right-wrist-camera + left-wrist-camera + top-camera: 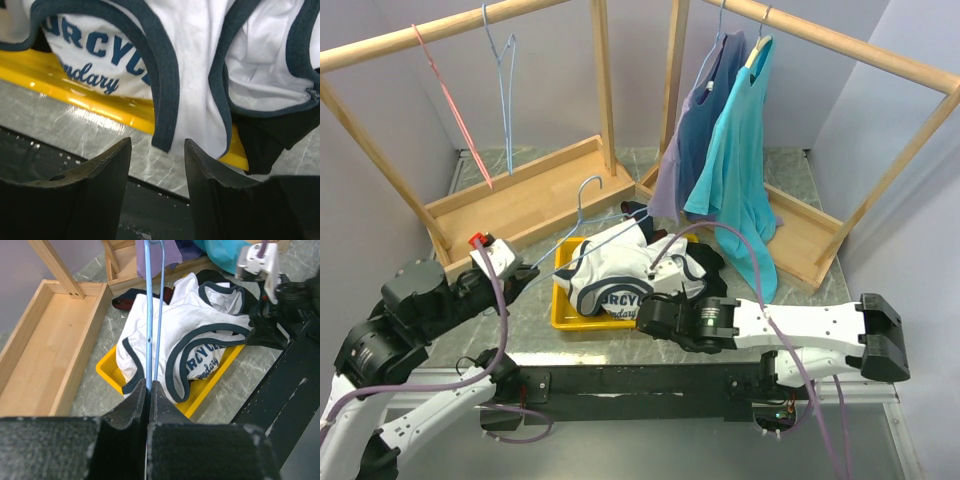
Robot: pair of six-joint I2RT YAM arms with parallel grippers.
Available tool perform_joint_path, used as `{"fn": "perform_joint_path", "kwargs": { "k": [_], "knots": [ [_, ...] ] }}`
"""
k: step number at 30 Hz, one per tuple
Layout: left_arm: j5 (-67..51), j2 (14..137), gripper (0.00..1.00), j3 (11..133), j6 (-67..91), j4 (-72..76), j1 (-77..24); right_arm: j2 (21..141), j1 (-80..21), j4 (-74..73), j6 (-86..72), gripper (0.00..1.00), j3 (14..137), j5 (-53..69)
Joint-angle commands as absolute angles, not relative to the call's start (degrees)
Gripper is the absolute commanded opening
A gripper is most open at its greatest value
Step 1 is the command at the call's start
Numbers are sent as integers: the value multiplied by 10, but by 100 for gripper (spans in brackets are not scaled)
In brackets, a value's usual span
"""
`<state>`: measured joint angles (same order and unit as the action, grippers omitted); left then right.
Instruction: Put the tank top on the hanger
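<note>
The white tank top (pixel 620 272) with navy trim lies crumpled in a yellow tray (pixel 563 292). My left gripper (pixel 525 272) is shut on a light-blue wire hanger (pixel 582 205), whose wire reaches over the tray above the shirt. In the left wrist view the fingers (pixel 150 385) are closed on the hanger (pixel 149 315), which runs across the tank top (pixel 200 325). My right gripper (pixel 645 315) is open at the tray's near edge. In the right wrist view (pixel 156 142) a navy-trimmed strap of the tank top (pixel 195 100) hangs over the tray rim (pixel 100 102) just beyond its fingertips.
A dark garment (pixel 708 262) lies under the tank top in the tray. Two wooden racks stand behind. The left one holds a pink-red hanger (pixel 450 100) and a second light-blue hanger (pixel 507 90). The right one holds a turquoise T-shirt (pixel 740 160) and a purple-blue top (pixel 695 130).
</note>
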<state>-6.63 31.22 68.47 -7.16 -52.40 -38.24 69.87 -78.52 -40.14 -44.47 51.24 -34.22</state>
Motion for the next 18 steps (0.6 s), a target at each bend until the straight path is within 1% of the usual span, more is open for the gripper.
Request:
{"fn": "perform_joint_path", "kwargs": {
  "k": [1, 3, 6, 7, 9, 10, 13, 16, 18],
  "knots": [
    [-83, 290, 1, 698, -116, -534, -385, 730, -762, -390, -436, 55, 548, -354],
    [-98, 283, 1, 695, -133, -558, -384, 744, -755, -391, -435, 54, 548, -360],
    [-115, 274, 1, 682, -154, -584, -384, 749, -735, -387, -426, 48, 541, -360],
    [-119, 272, 1, 679, -163, -591, -384, 746, -728, -379, -423, 42, 538, -358],
    [-120, 265, 1, 675, -170, -605, -384, 734, -709, -375, -418, 33, 527, -354],
    [-119, 261, 1, 675, -177, -609, -384, 728, -704, -371, -415, 25, 524, -353],
    [-158, 249, 1, 674, -199, -627, -384, 694, -672, -345, -396, 16, 506, -331],
    [-207, 249, 1, 671, -199, -627, -384, 670, -643, -323, -376, 11, 501, -306],
    [-223, 256, 1, 668, -197, -628, -384, 664, -633, -319, -366, 11, 505, -298]
  ]
}}
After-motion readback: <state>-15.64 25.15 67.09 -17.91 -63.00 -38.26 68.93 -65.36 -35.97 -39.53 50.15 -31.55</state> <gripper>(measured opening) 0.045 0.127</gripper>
